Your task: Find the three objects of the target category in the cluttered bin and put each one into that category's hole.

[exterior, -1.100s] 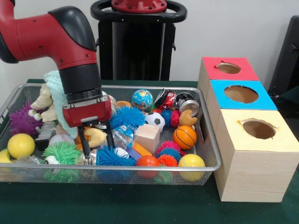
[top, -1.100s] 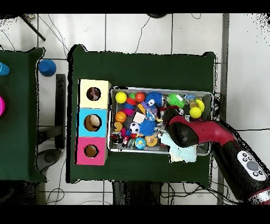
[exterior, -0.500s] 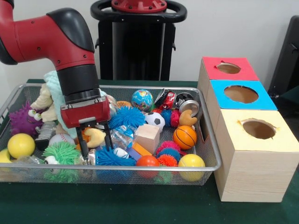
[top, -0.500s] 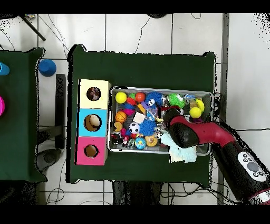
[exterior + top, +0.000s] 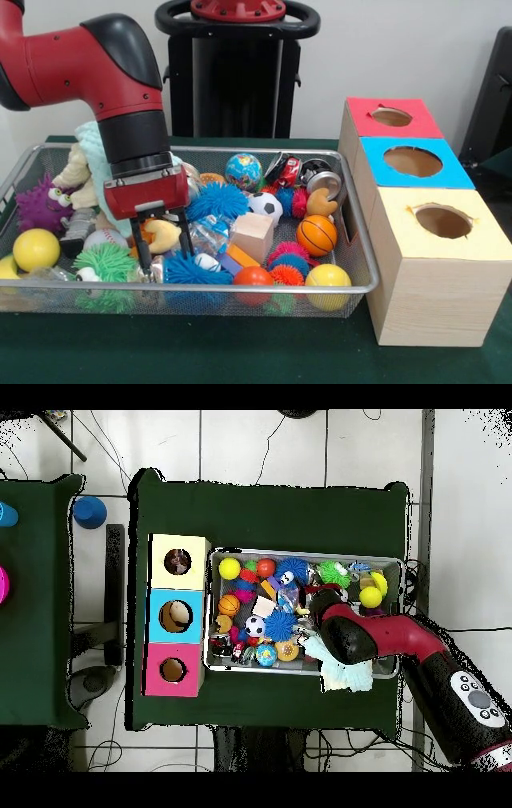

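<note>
Bin (image 5: pixel 352 240) of wire mesh sits on the green table (image 5: pixel 240 352), crammed with balls and spiky toys, and the gripper (image 5: pixel 164 250) is down in its left half, jaws parted in front of a yellow plush toy (image 5: pixel 166 234), fingertips low among the clutter. Red arm (image 5: pixel 80 60) bends in from the upper left. Beside the bin stands the three-hole box (image 5: pixel 432 264), with holes in red, blue and yellow tops.
</note>
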Robot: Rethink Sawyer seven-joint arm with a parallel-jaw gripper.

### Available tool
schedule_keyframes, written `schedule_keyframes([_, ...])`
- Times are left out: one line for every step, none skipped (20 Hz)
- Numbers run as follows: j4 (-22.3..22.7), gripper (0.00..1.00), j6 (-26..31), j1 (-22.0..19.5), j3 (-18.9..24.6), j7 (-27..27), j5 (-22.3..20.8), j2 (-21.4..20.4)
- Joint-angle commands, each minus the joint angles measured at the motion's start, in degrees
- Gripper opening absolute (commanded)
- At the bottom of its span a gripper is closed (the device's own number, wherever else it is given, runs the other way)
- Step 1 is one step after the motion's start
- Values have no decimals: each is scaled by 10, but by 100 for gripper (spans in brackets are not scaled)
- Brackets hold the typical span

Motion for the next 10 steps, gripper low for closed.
schedule_keyframes([-45, 100, -24, 5, -44, -17, -67, 28])
schedule_keyframes([-46, 100, -26, 5, -45, -18, -70, 29])
schedule_keyframes([-47, 100, -29, 4, -45, -18, -72, 30])
schedule_keyframes([-48, 100, -31, 4, -46, -18, -75, 30])
schedule_keyframes([-50, 100, -31, 2, -43, -21, -78, 32])
schedule_keyframes([-50, 100, -32, 2, -44, -20, -80, 31])
schedule_keyframes([-52, 100, -29, 0, -42, -22, -80, 32])
schedule_keyframes([-53, 100, -29, 2, -43, -20, -83, 30])
schedule_keyframes([-56, 100, -29, 1, -44, -20, -85, 30])
schedule_keyframes([-58, 100, -28, 5, -48, -16, -86, 29])
